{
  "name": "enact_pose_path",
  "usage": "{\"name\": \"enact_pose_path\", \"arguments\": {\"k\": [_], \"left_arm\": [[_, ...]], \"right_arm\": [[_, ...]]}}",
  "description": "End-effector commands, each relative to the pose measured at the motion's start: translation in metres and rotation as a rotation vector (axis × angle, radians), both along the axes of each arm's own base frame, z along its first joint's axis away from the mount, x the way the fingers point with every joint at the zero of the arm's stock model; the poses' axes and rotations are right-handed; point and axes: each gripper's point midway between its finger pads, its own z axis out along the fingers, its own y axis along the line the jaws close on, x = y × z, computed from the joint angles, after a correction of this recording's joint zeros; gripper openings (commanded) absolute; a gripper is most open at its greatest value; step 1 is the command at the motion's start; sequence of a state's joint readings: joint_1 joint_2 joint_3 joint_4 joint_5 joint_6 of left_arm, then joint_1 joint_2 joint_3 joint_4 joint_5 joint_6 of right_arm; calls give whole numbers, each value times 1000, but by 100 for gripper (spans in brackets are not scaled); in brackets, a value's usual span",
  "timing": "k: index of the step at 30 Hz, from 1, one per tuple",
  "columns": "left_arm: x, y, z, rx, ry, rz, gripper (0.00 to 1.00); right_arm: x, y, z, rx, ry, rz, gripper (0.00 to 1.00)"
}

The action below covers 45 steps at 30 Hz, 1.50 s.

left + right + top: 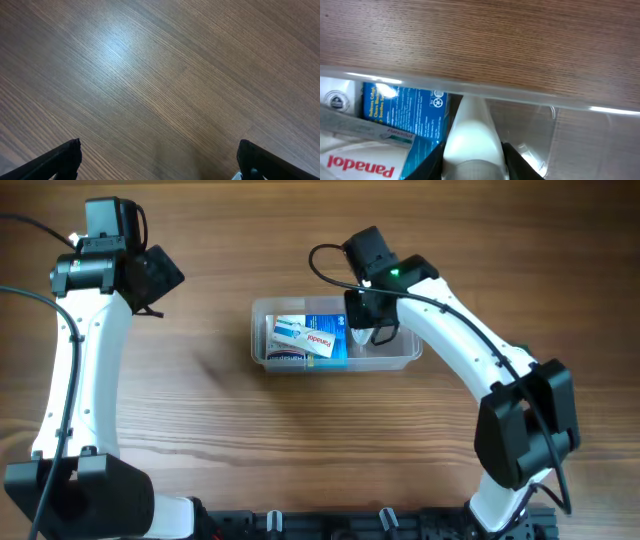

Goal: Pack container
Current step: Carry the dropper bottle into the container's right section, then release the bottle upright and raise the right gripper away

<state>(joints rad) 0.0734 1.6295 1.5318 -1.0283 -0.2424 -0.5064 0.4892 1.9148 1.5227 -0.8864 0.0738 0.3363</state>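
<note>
Honestly, the right claw (472, 165) is pinching a white item (470, 120), hard to say what. It's over the free right end of the container (390, 366), mid-worktop (200, 410), beside the blue box (400, 112) and Panadol box (355, 162). I'd go low, stay off the rim, then release. Left claw (159, 155) is spread over bare wood.

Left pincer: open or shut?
Open. The left pincer has its fingers far apart at the wrist view's bottom corners, only table between them.
</note>
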Motion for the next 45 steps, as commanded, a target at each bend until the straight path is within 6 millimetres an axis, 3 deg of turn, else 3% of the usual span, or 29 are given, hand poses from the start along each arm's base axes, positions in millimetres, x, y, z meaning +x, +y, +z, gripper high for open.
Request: {"name": "enact_pose_path", "arguments": {"k": [1, 16, 23, 32, 40, 45], "left_arm": [[1, 3, 6, 14, -16, 5, 100], [1, 3, 6, 14, -16, 5, 100], [1, 3, 6, 14, -16, 5, 100], [1, 3, 6, 14, -16, 5, 100], [1, 3, 6, 14, -16, 5, 100], [1, 3, 6, 14, -16, 5, 100]], "right_arm": [[5, -1, -9, -20, -1, -19, 15], [17, 6, -9, 17, -40, -62, 16], [15, 8, -9, 30, -32, -57, 47], [14, 11, -9, 45, -25, -47, 55], [16, 12, 13, 61, -73, -20, 57], [15, 9, 50, 84, -152, 3, 57]]}}
